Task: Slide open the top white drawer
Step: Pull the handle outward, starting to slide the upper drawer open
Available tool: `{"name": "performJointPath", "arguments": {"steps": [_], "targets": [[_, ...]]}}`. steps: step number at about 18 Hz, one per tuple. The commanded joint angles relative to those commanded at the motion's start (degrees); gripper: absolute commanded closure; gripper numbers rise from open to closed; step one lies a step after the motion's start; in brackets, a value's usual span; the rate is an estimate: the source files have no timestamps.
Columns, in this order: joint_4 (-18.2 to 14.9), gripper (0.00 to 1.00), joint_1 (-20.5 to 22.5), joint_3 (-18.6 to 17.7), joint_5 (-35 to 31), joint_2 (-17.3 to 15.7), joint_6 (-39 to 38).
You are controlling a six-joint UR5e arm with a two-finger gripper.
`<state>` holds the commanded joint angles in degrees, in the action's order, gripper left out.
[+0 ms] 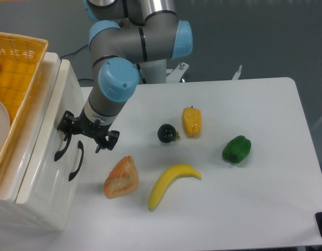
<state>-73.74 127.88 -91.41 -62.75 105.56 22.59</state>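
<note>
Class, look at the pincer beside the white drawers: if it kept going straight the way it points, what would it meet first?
Most likely the top white drawer, at its curved black handle. The pincer points down-left toward it, though one view leaves depth uncertain.

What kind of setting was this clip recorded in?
Probably a robotics lab bench, not a home kitchen: a grey-and-blue jointed robot arm is mounted at a plain white table, toy-like items such as a yellow banana lie spread out, and its end effector hangs by glossy white plastic drawers.
</note>
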Motion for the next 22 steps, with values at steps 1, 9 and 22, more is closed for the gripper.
{"name": "performJointPath", "arguments": {"steps": [1, 9, 22], "targets": [[0.0, 0.11, 0.0, 0.0, 0.0, -0.1, 0.0], [0.2, 0.19, 0.0, 0.4, 0.0, -0.1, 0.2], [0.7, 0.33, -0.1, 0.2, 0.1, -0.4, 0.1]]}}
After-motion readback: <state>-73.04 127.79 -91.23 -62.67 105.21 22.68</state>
